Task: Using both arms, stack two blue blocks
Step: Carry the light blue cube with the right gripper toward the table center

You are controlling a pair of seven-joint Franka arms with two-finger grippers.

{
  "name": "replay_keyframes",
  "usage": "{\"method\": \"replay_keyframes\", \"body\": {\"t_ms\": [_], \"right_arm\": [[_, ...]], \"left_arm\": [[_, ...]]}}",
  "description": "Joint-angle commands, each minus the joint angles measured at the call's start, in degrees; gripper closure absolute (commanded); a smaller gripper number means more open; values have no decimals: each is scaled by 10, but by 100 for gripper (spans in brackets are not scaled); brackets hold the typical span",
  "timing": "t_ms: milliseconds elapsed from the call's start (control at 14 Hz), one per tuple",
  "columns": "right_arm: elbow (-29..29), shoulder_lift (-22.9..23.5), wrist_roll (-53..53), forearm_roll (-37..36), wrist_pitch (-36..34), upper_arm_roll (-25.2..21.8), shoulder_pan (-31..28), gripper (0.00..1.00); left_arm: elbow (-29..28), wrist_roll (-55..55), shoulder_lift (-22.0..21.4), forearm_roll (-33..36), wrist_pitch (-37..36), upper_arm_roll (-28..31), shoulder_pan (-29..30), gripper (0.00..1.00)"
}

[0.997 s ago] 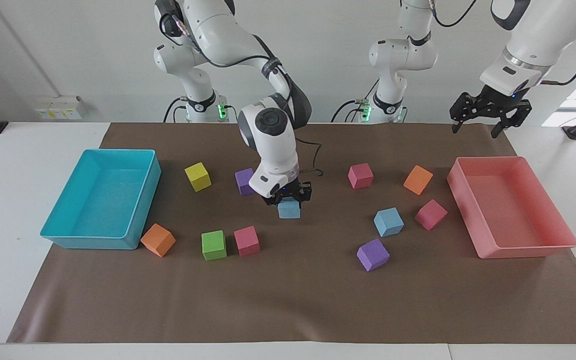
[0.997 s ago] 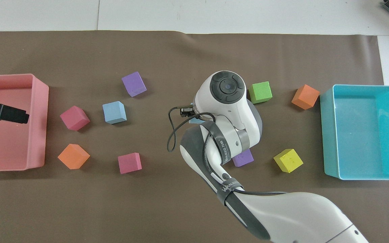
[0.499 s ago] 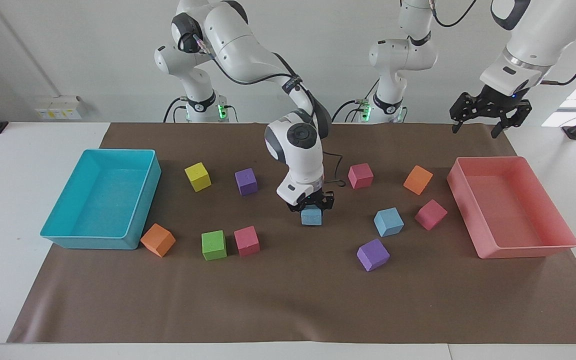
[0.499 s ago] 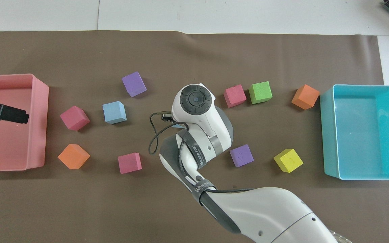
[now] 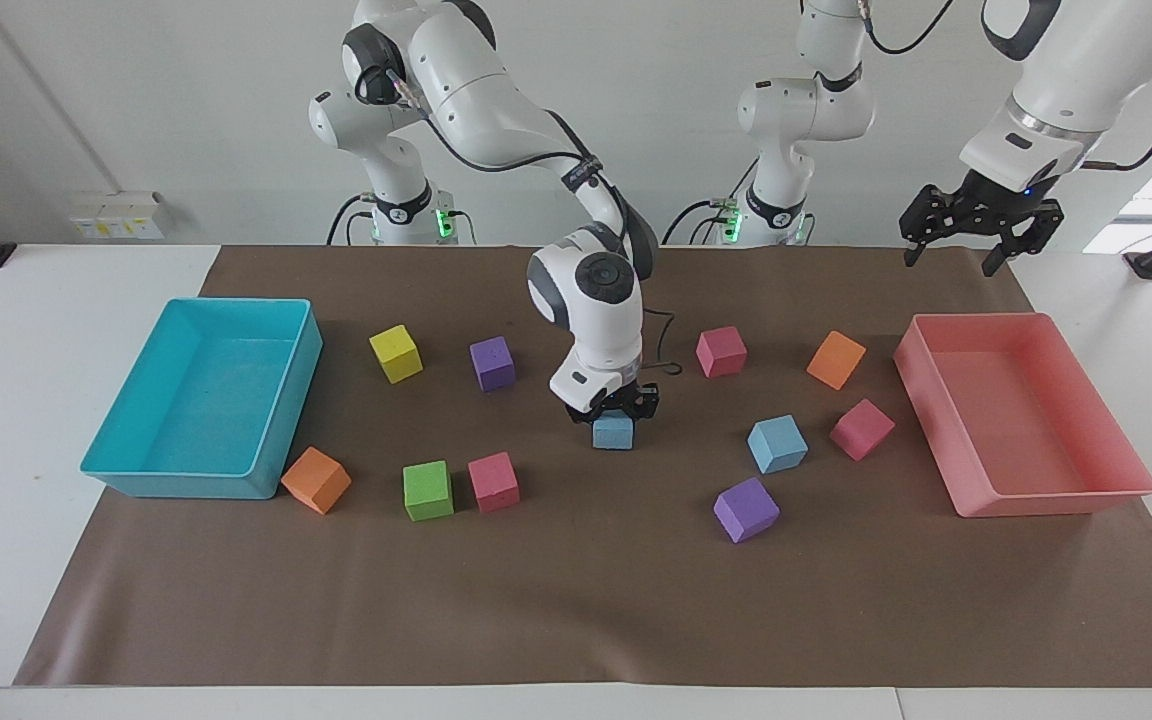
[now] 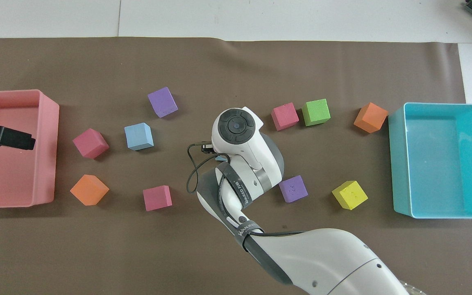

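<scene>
The right tool (image 5: 614, 408) grips a blue block (image 5: 613, 432), seemingly resting on the mat; the left tool (image 5: 979, 228) hangs spread.

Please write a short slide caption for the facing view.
Right gripper holds one blue block mid-table; second blue block waits nearby.

From overhead, the right arm's wrist covers nearly all of the held blue block (image 6: 221, 157), leaving a sliver at mid-frame, and hides the right claw (image 5: 614, 406) itself. The pink tray (image 6: 46, 123) and the left claw (image 6: 4, 137) are cut by the frame's left edge. In the facing view the left arm runs off the top right corner.
</scene>
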Motion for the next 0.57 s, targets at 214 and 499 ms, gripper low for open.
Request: {"method": "replay_keyframes", "body": {"t_ms": [214, 499], "right_arm": [[-37, -27, -60, -7, -6, 3, -1, 100], [-38, -29, -66, -4, -6, 3, -2, 100]], "left_arm": [[-17, 0, -12, -5, 13, 1, -2, 0], [-17, 0, -12, -5, 15, 2, -2, 0]]}}
